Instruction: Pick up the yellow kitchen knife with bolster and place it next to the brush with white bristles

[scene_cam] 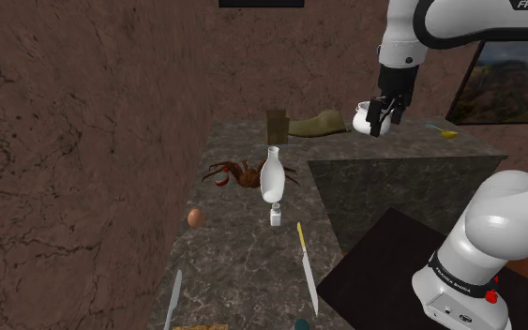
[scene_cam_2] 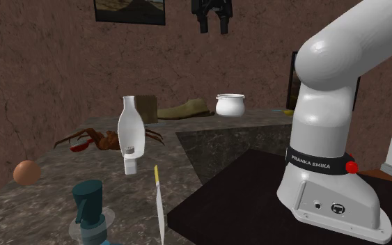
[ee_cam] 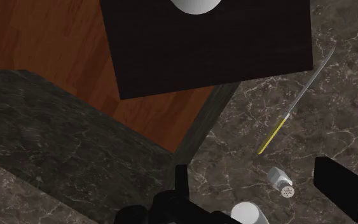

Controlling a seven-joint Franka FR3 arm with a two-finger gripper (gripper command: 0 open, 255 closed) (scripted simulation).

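The knife (scene_cam: 306,261) lies flat on the dark marble counter (scene_cam: 233,253), its thin yellow handle pointing away from the front edge and its pale blade toward it. In the second exterior view the knife (scene_cam_2: 158,202) lies just in front of a white bottle (scene_cam_2: 131,129). My black gripper (scene_cam: 384,116) hangs open high above the counter's far end, holding nothing, well away from the knife. Seen from the wrist, the knife (ee_cam: 292,108) lies far below, beyond the open gripper (ee_cam: 254,168). A small yellow object (scene_cam: 445,133) lies at the far right corner; I cannot tell what it is.
Around the knife are the white bottle (scene_cam: 272,176), a small shaker (scene_cam: 276,217), a brown egg (scene_cam: 195,217), a red-brown crab figure (scene_cam: 243,173) and a grey knife (scene_cam: 173,300). Farther back are a white pot (scene_cam_2: 230,105), a tan shoe (scene_cam_2: 184,110) and a brown block (scene_cam: 276,122). A teal spray bottle (scene_cam_2: 90,209) stands at the front.
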